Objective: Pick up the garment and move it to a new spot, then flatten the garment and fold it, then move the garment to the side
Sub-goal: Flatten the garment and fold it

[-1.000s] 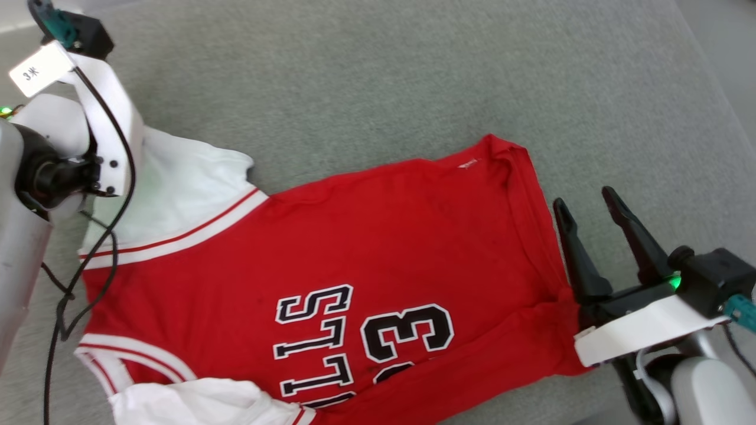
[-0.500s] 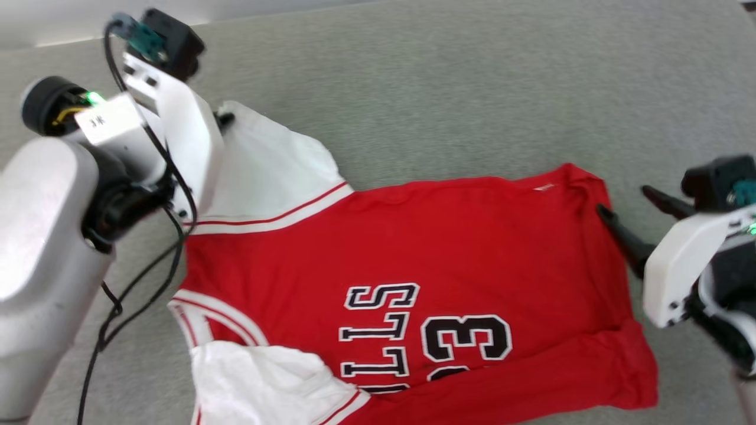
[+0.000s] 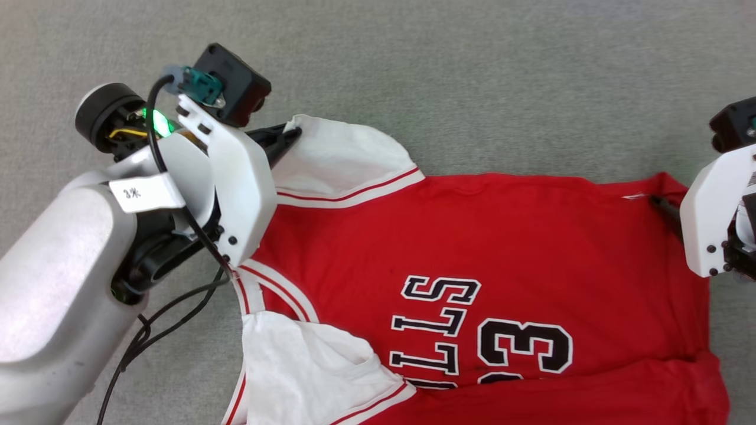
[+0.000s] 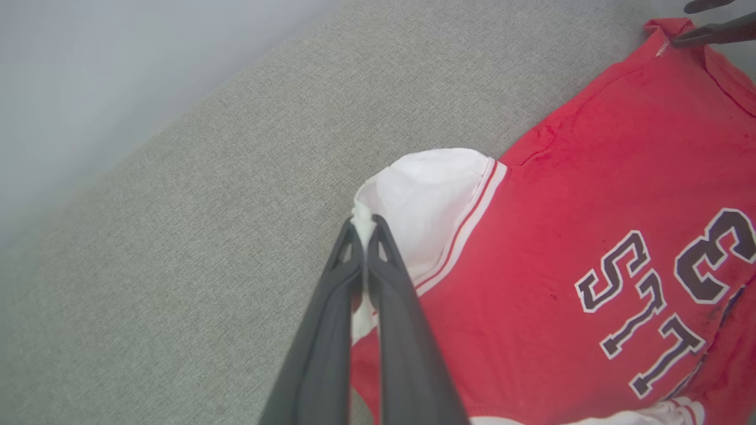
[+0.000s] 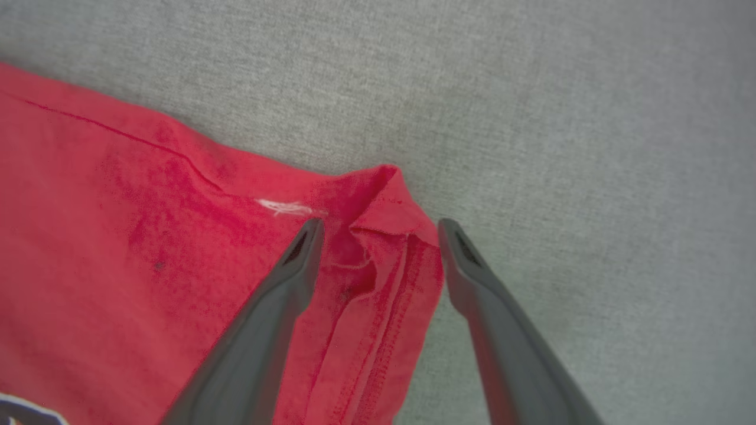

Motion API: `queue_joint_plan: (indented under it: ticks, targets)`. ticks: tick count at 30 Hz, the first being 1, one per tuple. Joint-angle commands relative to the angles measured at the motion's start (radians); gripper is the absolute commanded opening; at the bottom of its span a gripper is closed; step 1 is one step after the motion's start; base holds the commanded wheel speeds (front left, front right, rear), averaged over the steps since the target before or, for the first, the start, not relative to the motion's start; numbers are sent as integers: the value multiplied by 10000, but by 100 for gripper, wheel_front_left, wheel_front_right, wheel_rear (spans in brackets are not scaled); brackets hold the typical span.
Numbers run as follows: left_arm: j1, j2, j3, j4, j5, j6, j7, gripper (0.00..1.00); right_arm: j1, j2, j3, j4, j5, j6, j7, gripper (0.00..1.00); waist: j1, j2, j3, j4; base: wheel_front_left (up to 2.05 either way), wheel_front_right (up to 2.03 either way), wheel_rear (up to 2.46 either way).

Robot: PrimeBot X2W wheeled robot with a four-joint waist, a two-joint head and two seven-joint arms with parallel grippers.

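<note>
A grey cloth-covered bench (image 3: 472,88) lies under me. The garment (image 3: 472,236) is spread on it chest up, its long axis running across my front, with collar and sleeves toward my left and hem toward my right. Nearest me the white near sleeve (image 3: 307,378) lies rumpled, and the shirt's near edge runs out of the head view. Beside it the black, white-outlined lettering (image 3: 437,330) lies sideways to me: an S, two Ls and a 3 are clear, the rest is cut off. A white label (image 3: 144,192) on my left wrist shows a 3 and a mark I cannot read. Farther on, my left claw (image 4: 364,227) is clenched on the edge of the far sleeve (image 4: 425,195). My right claw (image 5: 383,227) is released, its fingers astride the far hem corner, one over red cloth, one over grey. Beyond the garment open grey cloth gives room to move. The left wrist view shows the bench's edge well past the sleeve.
</note>
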Motion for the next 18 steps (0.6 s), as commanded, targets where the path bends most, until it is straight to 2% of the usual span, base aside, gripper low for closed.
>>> queue_joint_plan:
  ticks: [1,13,14,16,18]
  targets:
    - [166,15,-35,-233,86,67,-74,0,-191,-62,107,237,51,-4,136,100,0,0,192,212,0,0,0]
    - [332,-68,-114,-673,33,160,-238,0,8,-357,1007,1637,129,-4,471,100,0,0,645,607,0,0,0]
    - [349,-53,-113,-637,26,154,-272,0,60,-361,1067,1756,197,-4,452,59,0,0,654,621,0,0,0]
    - [374,-41,-92,-548,38,160,-337,0,78,-336,1115,1905,311,-4,283,0,0,0,649,630,0,0,0]
    - [437,-20,-69,-427,54,203,-431,0,46,-316,1083,1999,404,-5,73,0,0,0,591,613,0,0,0]
